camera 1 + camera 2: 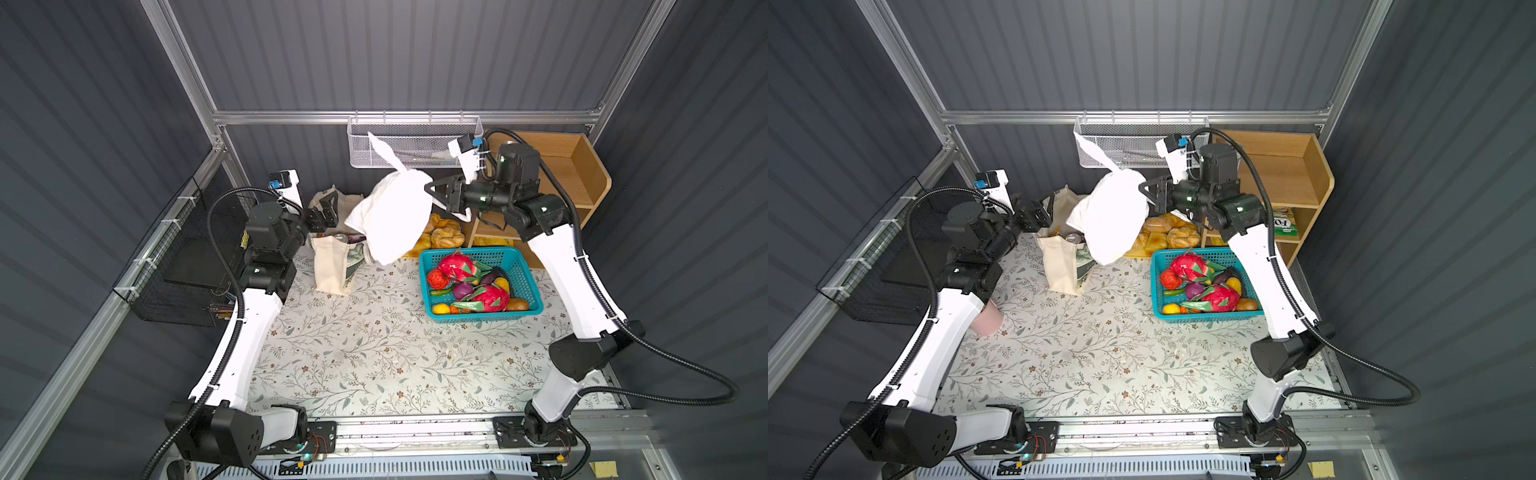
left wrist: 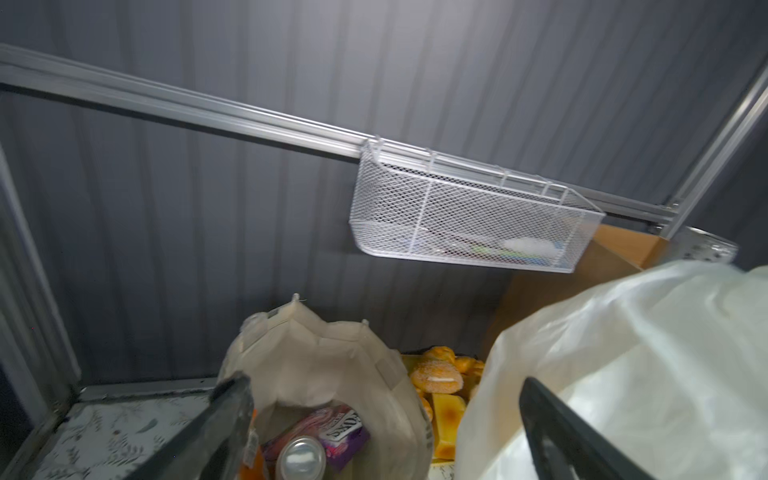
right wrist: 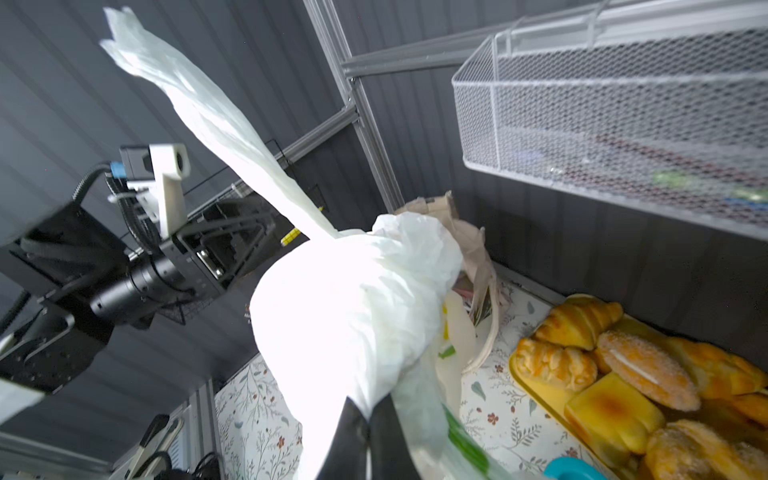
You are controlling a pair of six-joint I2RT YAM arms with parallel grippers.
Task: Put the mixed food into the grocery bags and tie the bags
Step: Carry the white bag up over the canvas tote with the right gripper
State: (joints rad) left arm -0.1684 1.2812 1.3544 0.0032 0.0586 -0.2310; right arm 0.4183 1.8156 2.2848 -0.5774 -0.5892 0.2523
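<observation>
The white plastic grocery bag [image 1: 395, 216] [image 1: 1113, 216] hangs lifted above the table's back, and my right gripper [image 1: 430, 187] [image 3: 368, 415] is shut on its edge. One loose handle [image 3: 199, 112] of it sticks up freely. Just left of it stands the cream canvas tote [image 1: 332, 266] [image 2: 316, 361], mouth open. Inside the tote are a silver can [image 2: 301, 459], a purple FOX'S pouch [image 2: 340, 432] and an orange packet [image 2: 251, 465]. My left gripper [image 1: 328, 212] [image 2: 382, 386] is open and empty above the tote's mouth, beside the plastic bag.
A teal basket [image 1: 469, 251] of toy fruit sits right of the bags, and a yellow tray of bread [image 1: 446, 235] lies behind it. A wooden shelf [image 1: 582, 174] fills the back right. A white mesh basket [image 1: 415, 141] hangs on the back rail. A pink cup [image 1: 986, 318] stands by my left arm.
</observation>
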